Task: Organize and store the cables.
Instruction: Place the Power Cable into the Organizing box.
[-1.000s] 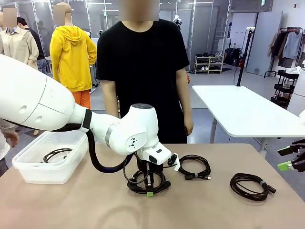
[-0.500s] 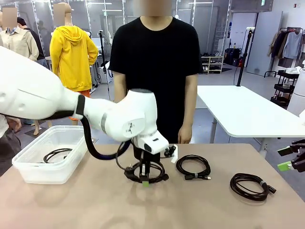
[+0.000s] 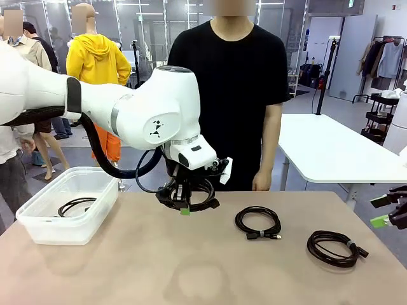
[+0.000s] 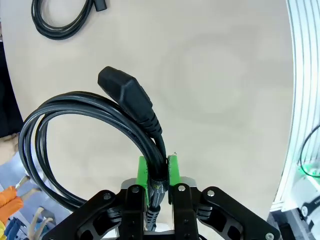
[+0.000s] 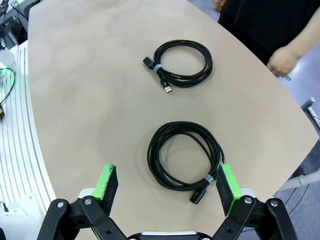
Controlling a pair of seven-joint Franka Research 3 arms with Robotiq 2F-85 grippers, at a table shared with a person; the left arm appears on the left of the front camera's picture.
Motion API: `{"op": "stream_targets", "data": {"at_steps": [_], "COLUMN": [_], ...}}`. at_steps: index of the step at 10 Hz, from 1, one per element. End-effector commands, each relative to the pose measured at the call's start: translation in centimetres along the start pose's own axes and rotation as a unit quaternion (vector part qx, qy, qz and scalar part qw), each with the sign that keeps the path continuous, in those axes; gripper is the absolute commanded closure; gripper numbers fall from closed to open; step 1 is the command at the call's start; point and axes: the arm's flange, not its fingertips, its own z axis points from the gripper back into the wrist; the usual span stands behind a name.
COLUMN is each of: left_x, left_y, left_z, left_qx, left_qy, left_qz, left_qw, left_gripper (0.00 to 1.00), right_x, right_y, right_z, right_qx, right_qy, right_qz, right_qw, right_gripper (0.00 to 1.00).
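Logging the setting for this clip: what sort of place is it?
Probably an open lab or studio hall, not a home: a second white table stands on grey floor behind the tan work table, with a clothes rack and a shoe shelf farther back.

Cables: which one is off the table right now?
The coil with the chunky plug, clamped in the left claw above the table. Two other coils lie flat on it; a fourth coil sits in the clear box.
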Motion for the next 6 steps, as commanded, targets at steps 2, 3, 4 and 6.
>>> {"op": "stream_targets", "data": {"at_steps": [2,3,4,6], "left_x": [0.1,0.1,0.1,-1.8], "left_y": [0.3,0.3,0.3,0.6], "left_z": [-0.3,-0.3,-0.3,0.9], "left_qx": [-0.004,-0.004,-0.004,-0.005], "left_qy": [-0.001,-0.001,-0.001,-0.015], "left_qz": [0.0,0.0,0.0,-0.025], "left_qw": [1.0,1.0,1.0,1.0], "left_gripper": [1.0,1.0,1.0,0.82], "right_x": [0.2,0.2,0.2,0.2], "right_y": [-0.2,-0.2,-0.2,-0.2], "right_z": [0.2,0.2,0.2,0.2], "right_qx": [0.002,0.002,0.002,0.002], "right_qy": [0.005,0.005,0.005,0.005], "right_qz": [-0.006,-0.006,-0.006,-0.006], "right_qw": [1.0,1.0,1.0,1.0], "right_gripper": [0.0,0.0,0.0,0.0]}}
